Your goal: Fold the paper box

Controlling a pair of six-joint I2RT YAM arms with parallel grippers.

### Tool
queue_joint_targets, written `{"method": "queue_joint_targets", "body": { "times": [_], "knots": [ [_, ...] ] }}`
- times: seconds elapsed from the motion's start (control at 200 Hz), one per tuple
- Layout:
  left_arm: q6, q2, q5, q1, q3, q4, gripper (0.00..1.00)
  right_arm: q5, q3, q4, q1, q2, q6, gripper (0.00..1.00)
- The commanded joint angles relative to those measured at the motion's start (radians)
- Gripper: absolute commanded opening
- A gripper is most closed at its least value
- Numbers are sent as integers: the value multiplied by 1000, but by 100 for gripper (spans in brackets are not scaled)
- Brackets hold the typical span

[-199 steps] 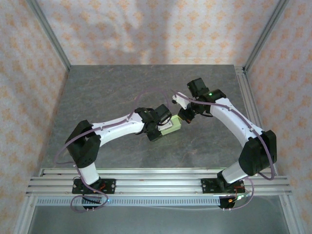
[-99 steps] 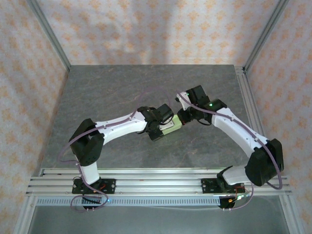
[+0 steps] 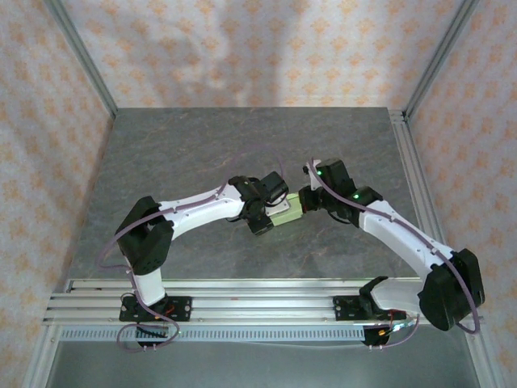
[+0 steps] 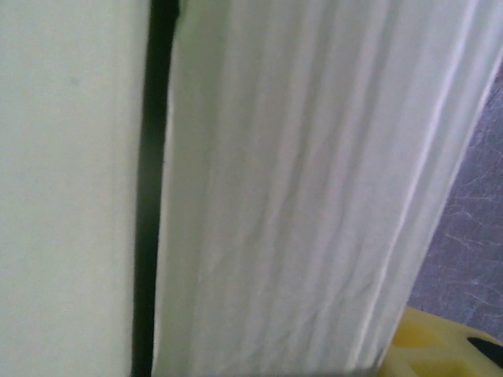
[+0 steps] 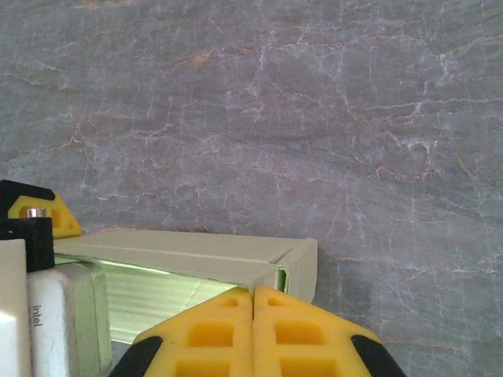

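The paper box (image 3: 288, 212) is pale yellow-green card, a low open tray near the middle of the table. My left gripper (image 3: 271, 212) is down over its left part. The card (image 4: 299, 196) sits so close to the left wrist camera that the jaws are hidden, apart from one yellow fingertip (image 4: 440, 345). In the right wrist view one left fingertip (image 5: 35, 212) stands behind the far wall of the box (image 5: 181, 253). My right gripper (image 5: 253, 294) is shut, nothing between its tips, which touch the box's rim by its right corner (image 3: 304, 200).
The grey marbled table top (image 3: 202, 145) stretches behind and to both sides of the box. An aluminium rail frame (image 3: 258, 295) runs along the near edge, with metal posts (image 3: 81, 56) and patterned walls around the table.
My right arm has swung nearer and lower, bringing its shut gripper up against the box's right end. The left arm and the box have hardly moved.
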Motion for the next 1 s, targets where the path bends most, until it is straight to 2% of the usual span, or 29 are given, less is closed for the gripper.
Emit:
{"method": "queue_joint_targets", "body": {
  "times": [0.0,0.16,0.375,0.445,0.556,0.711,0.861,0.996],
  "knots": [
    [-35,-2,21,3,32,-13,57,20,-24,55,6,-27,-17,0],
    [-49,-25,42,4,34,-9,66,20,-53,79,6,-30,-45,0],
    [-67,-43,51,4,41,6,72,29,-58,70,6,-30,-72,0],
    [-74,-58,51,4,37,16,80,35,-56,71,6,-29,-71,0],
    [-99,-93,42,4,32,45,100,36,-56,74,6,-28,-71,0],
    [-181,-161,26,3,24,109,100,45,-43,55,6,-19,-76,0],
    [-353,-241,-21,4,0,154,100,50,-28,51,9,-5,-66,0],
    [-508,-296,-50,3,-12,123,100,62,-12,45,18,15,-58,0]
  ]
}}
